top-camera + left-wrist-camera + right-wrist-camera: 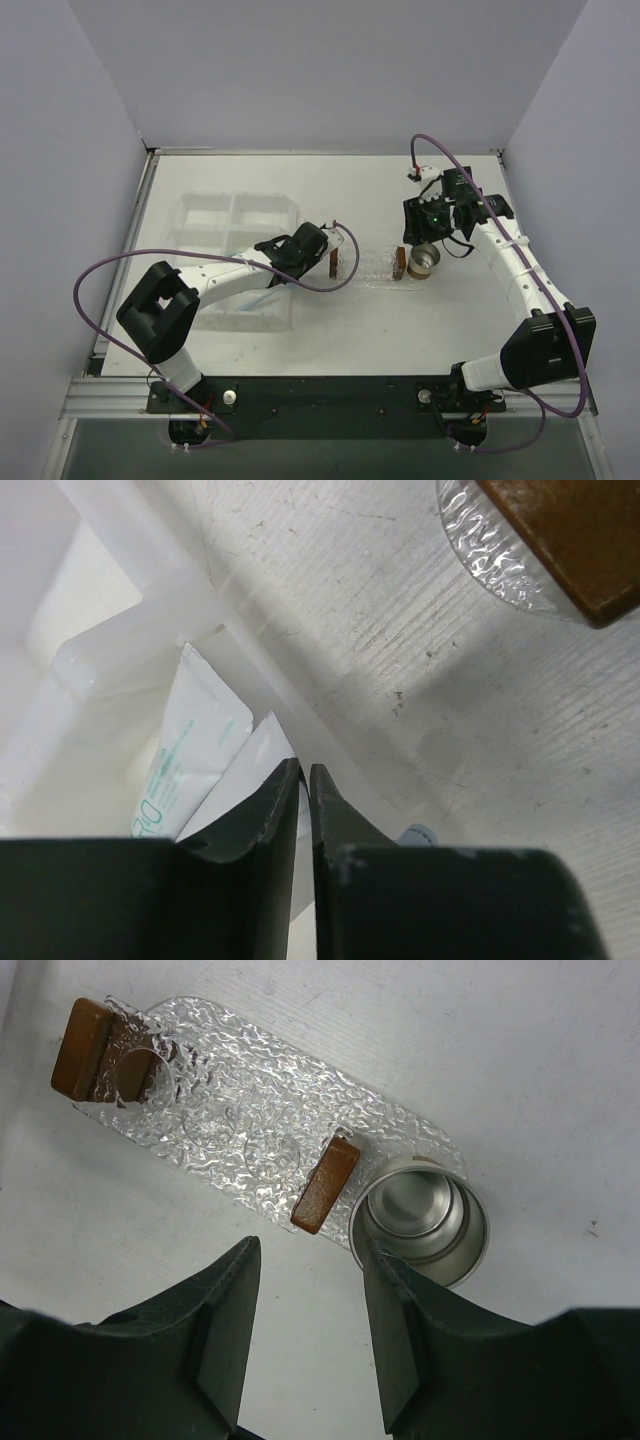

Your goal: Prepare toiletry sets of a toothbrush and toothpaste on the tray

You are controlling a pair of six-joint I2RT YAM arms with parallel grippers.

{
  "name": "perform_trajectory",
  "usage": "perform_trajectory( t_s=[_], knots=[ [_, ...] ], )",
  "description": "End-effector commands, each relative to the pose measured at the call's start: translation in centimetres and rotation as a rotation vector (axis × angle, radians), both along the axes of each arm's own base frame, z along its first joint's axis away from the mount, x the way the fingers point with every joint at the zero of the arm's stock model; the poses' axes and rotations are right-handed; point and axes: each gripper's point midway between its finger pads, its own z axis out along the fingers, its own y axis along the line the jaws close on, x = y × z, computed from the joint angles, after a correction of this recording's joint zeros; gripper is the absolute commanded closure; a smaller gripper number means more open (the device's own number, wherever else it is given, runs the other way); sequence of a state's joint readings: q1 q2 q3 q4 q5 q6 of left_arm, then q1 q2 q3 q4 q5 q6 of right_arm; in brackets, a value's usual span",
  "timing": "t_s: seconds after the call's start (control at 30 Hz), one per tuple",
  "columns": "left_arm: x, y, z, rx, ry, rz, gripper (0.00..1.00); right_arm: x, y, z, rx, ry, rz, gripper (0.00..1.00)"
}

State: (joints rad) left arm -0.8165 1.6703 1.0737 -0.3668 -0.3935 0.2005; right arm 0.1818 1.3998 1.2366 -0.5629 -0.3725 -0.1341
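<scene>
The clear bumpy oval tray (370,268) lies mid-table with a brown block at each end and a small metal cup on its right end; it also shows in the right wrist view (250,1110) and the left wrist view (490,550). Two pale toothpaste tubes (195,745) lie in the clear compartment box (235,260). A light-blue bit of toothbrush (418,835) shows beside my left finger; I cannot tell if it is held. My left gripper (303,770) is shut, above the box's right wall (322,242). My right gripper (305,1245) is open and empty, above the table by the tray's right end (432,228).
A small metal cup (425,1220) stands upright on the tray's right end (424,260). The brown blocks (325,1185) stand up from the tray's ends. The compartment box fills the left middle of the table. White walls close in the table's back and sides.
</scene>
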Motion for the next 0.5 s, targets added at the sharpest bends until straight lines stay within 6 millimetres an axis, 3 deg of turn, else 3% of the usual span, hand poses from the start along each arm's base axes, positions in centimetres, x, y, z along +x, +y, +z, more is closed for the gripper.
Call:
perform_trajectory(
  t_s=[0.0,0.13,0.47],
  knots=[
    [1.1,-0.2,2.2,-0.015,-0.065,0.006,0.86,0.1,0.1,0.0,0.018,0.003,0.006,0.59],
    [1.7,-0.2,3.6,-0.012,-0.104,0.008,1.0,0.0,0.2,0.2,0.023,0.001,0.007,0.59],
    [3.3,0.2,10.9,-0.028,-0.259,0.0,1.0,0.4,0.6,2.1,0.046,-0.033,0.02,0.59]
  ],
)
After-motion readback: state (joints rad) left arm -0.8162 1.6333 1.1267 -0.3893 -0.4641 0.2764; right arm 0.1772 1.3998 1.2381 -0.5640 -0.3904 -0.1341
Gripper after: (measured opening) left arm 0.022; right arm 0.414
